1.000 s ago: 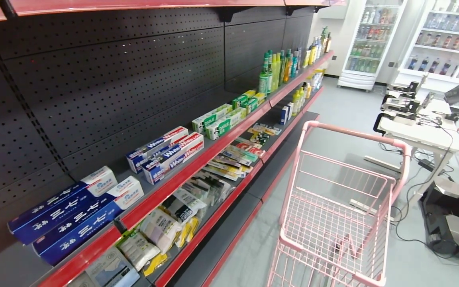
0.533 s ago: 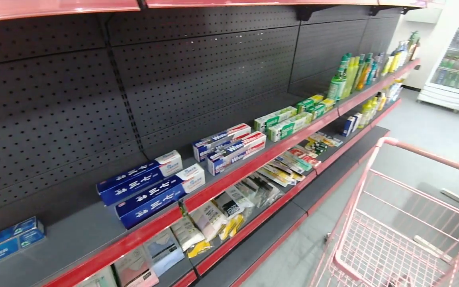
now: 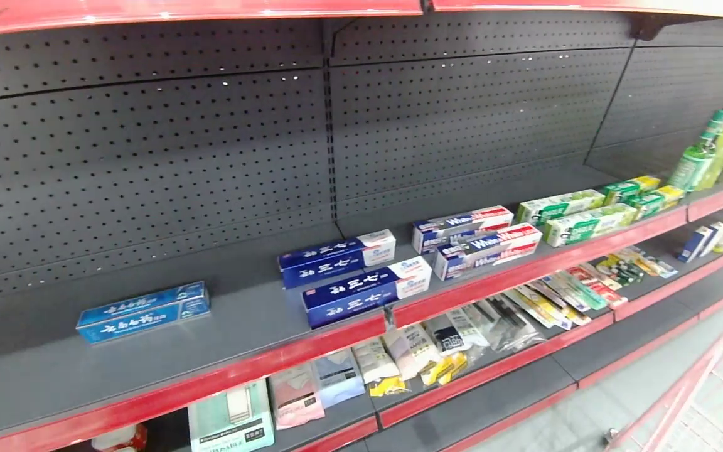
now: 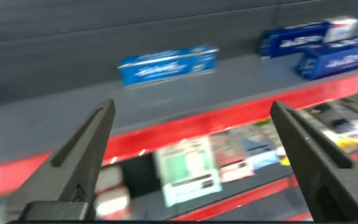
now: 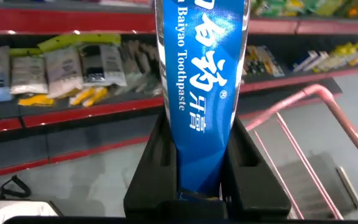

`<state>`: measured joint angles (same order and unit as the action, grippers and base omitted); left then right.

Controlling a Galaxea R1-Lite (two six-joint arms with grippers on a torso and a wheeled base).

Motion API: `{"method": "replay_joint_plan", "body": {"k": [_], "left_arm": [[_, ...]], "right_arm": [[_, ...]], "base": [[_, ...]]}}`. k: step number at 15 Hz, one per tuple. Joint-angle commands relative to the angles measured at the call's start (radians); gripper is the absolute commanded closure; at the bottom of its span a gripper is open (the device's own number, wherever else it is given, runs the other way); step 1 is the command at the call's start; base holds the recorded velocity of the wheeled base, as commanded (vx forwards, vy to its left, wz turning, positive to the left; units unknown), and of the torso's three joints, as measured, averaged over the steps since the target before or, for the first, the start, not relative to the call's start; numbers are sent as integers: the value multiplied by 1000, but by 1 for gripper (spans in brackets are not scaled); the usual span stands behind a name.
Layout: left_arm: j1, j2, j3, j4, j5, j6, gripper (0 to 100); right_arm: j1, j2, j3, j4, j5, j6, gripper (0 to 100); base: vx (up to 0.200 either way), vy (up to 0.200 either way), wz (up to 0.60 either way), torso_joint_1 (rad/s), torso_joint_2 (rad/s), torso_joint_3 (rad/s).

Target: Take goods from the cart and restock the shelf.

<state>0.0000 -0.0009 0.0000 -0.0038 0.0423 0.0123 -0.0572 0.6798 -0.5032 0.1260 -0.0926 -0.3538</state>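
My right gripper (image 5: 201, 163) is shut on a blue toothpaste box (image 5: 201, 74), which stands up between its fingers in front of the lower shelves. My left gripper (image 4: 192, 109) is open and holds nothing; it faces the shelf board (image 4: 185, 102), where a light blue toothpaste box (image 4: 166, 64) lies. In the head view that light blue toothpaste box (image 3: 142, 311) lies alone on the left of the grey shelf board (image 3: 242, 326). To its right lie pairs of dark blue boxes (image 3: 364, 290), white boxes (image 3: 486, 250) and green boxes (image 3: 589, 224).
The pink cart (image 3: 694, 395) shows at the head view's bottom right, and the pink cart (image 5: 328, 115) is to the right of the held box. A lower shelf (image 3: 493, 364) holds packets and toothbrushes. Bottles (image 3: 713, 150) stand at the far right. Bare board lies around the light blue box.
The head camera has swung left along the shelf, so the whole picture shifted right and most of the cart left the frame. The goods on the shelf have not moved.
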Motion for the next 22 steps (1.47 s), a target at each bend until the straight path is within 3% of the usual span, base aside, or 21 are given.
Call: {"method": "replay_joint_plan", "body": {"k": [1,12,15,18,22], "left_arm": [[0,1,0,-1,1,1,0],[0,1,0,-1,1,0,0],[0,1,0,-1,1,0,0],[0,1,0,-1,1,-3,0],[0,1,0,-1,1,-3,0]], "right_arm": [[2,3,0,0,1,-1,100],[5,1,-14,-5,7,-42,100],[13,0,-43,-5,34,-60,100],[39,127,-213,-5,224,-136,100],[234,377,-365,-8,363,-129,100]], "base": [[0,0,600,-2,12,-2],[0,0,600,0,2,4],[0,0,0,0,0,0],[0,0,0,0,0,0],[0,0,0,0,0,0]]}}
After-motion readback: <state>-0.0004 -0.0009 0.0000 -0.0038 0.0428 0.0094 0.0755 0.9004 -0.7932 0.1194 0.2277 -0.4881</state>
